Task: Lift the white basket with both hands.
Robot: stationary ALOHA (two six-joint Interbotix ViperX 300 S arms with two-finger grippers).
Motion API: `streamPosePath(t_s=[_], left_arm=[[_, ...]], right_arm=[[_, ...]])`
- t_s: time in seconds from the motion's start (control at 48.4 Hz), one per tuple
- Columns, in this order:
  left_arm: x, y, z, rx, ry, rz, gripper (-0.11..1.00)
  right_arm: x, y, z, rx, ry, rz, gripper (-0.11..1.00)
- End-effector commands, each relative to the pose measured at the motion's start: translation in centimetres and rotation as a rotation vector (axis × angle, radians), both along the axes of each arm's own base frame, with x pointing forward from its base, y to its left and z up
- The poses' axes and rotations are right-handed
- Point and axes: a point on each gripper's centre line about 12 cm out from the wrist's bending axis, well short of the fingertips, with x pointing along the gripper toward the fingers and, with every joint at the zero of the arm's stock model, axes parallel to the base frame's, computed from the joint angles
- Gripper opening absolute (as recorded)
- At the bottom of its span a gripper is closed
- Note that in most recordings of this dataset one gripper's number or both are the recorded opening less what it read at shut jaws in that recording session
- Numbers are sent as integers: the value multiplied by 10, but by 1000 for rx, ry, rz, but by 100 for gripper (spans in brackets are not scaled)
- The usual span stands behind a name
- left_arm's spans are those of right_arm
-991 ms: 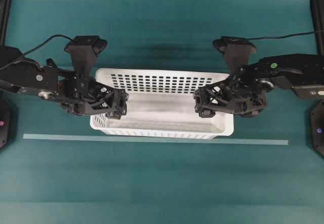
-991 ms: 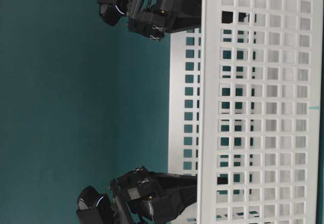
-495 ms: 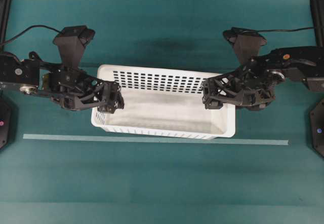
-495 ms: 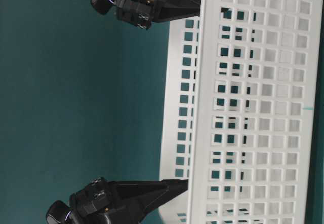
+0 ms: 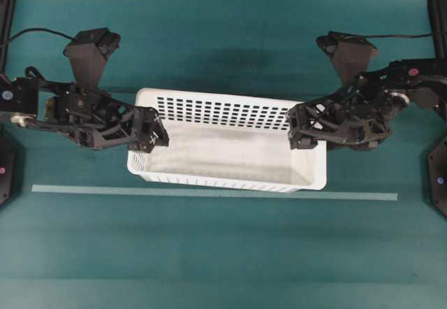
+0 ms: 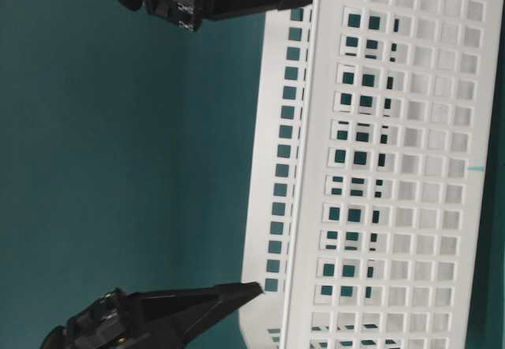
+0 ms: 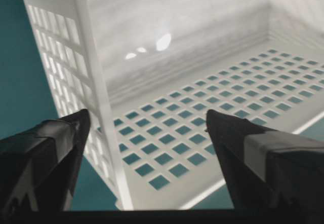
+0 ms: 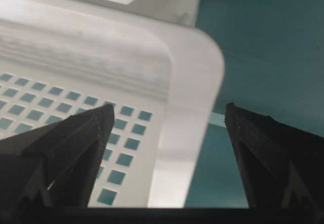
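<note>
A: Nearest the white basket (image 5: 227,141), what's around it?

B: A pale tape strip (image 5: 209,193) just in front. The left tool (image 5: 159,133) straddles the basket's left end wall, the right tool (image 5: 297,131) its right, both spread wide, gripping nothing.

A: Room to move?

B: Bare teal tabletop (image 5: 223,253) in front and behind; dark frame posts (image 5: 5,15) at the far corners.

Left gripper (image 5: 162,133) with jaws spread wide, right gripper (image 5: 293,128) likewise spread, both arms reaching inward, fingertips facing each other
</note>
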Motion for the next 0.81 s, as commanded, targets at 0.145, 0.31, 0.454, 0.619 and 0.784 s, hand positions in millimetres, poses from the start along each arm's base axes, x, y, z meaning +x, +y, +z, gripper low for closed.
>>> streamPosePath(t_s=[0.145,0.31,0.454,0.619,0.784], left_arm=[[-7,-2,9,15,11,-21,95],[-10,-3,14,23,24,-32,95],[-21,-4,36,57,-10,-66,95],[-38,-5,63,106,-66,-108,95],[-55,-7,96,192,-203,-165,95]], right_arm=[[2,-1,12,9,9,3,90],[2,-2,22,16,15,9,90],[3,-2,46,5,-25,30,90],[5,-3,77,-41,-131,64,90],[17,4,113,-168,-323,196,90]])
